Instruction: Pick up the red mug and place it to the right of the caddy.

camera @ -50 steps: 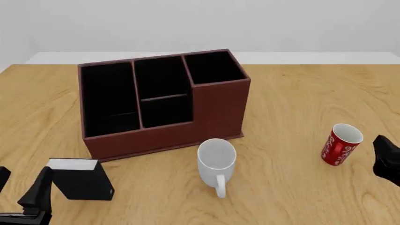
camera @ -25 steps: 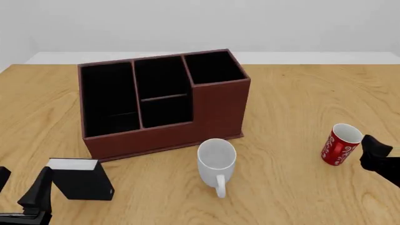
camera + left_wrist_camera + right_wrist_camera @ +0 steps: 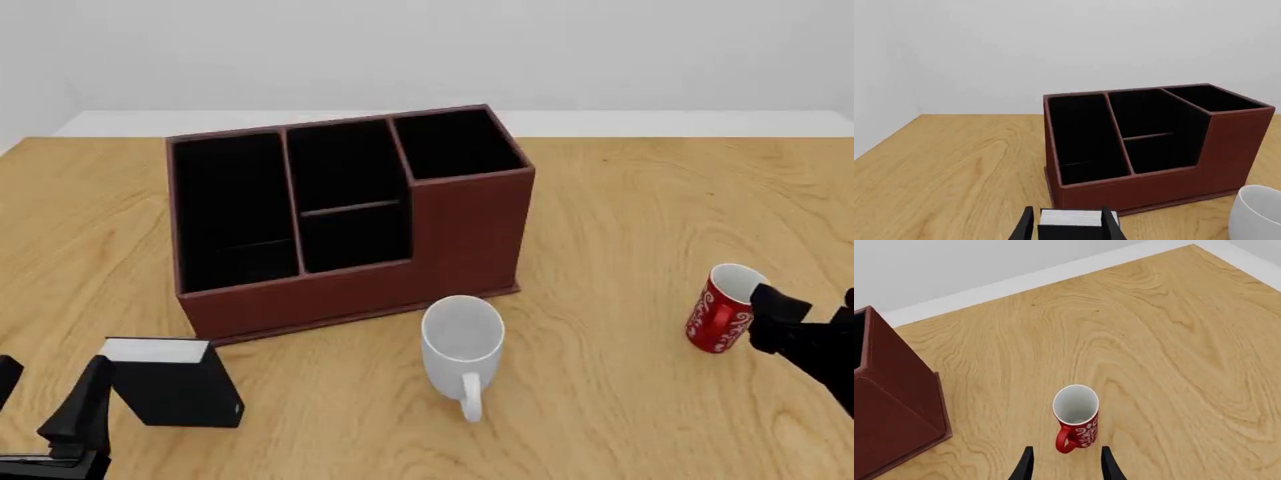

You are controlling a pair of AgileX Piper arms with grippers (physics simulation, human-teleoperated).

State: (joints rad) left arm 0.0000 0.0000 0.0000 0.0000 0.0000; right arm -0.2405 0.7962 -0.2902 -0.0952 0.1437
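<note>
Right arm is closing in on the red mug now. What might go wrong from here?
1. The right gripper is open and close to the red mug, not yet around it; pushing forward may tip or shove the upright mug.
2. The mug's handle faces the gripper, so a finger could catch on it.
3. The white mug stands near the caddy, so a low carry could clip it.

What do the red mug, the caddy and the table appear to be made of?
Red mug: probably glazed ceramic, with a red outside bearing white swirls and a plain white inside. Caddy: matte reddish-brown shell, perhaps leatherette or painted board, with black-lined compartments. Table: light wood, with visible grain lines. All are renders, so only the look counts.
</note>
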